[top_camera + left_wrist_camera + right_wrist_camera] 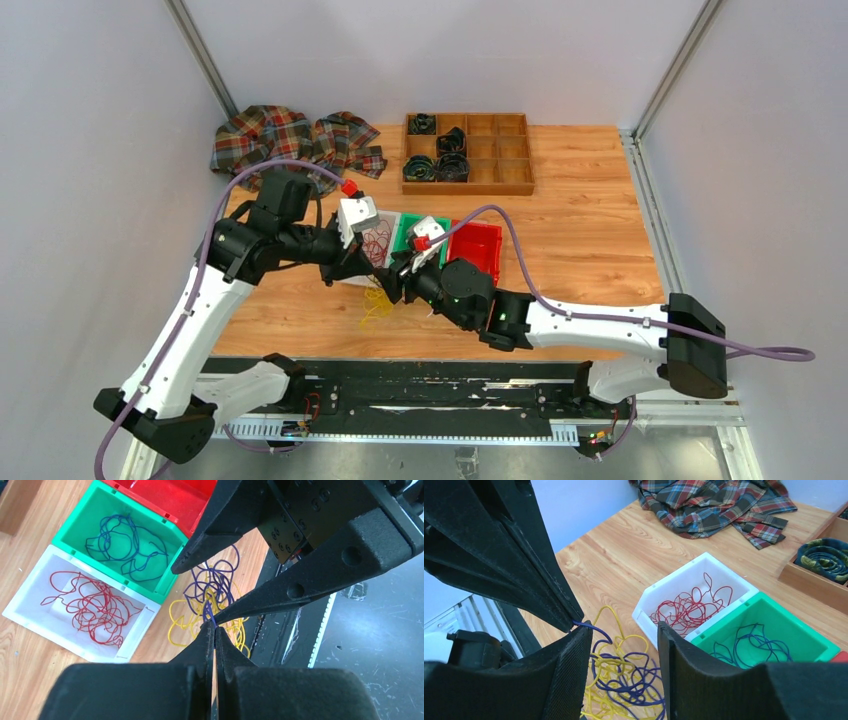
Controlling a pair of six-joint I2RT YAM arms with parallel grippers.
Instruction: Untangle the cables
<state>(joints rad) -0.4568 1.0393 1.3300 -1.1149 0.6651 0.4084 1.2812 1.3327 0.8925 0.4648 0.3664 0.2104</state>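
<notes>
From my left wrist, my left gripper (215, 632) is pinched tight on one purple-blue strand (212, 616), which rises out from between the fingertips. That strand leads into the tangle (216, 591) of purple-blue and yellow cables hanging in the air, in front of the bins. My right gripper (196, 596) hangs over the same tangle with its jaws apart. Its lower finger reaches almost to my left fingertips. The white bin (30, 596) holds loose red cables (95, 610), the green bin (85, 516) next to it holds blue cables (125, 547), and the red bin (170, 500) sits beyond that.

From my right wrist, my right fingers stand wide apart, nothing is caught between the pads, and the tangle hangs in the air below the gap. My left fingertips come in from the upper left, closed on the end of the purple-blue strand just beside my right gripper's left finger. Farther off lie a plaid cloth (719, 502) and a wooden tray (809, 582) with a dark coiled band (824, 555) in it.

From above, both grippers meet over the tangle at the near edge of the bins. The bins stand in a row, white, green, red from left to right. The tray sits at the far side of the table with dark coils in its left-hand compartments, and the cloth is bunched at the far left corner.
</notes>
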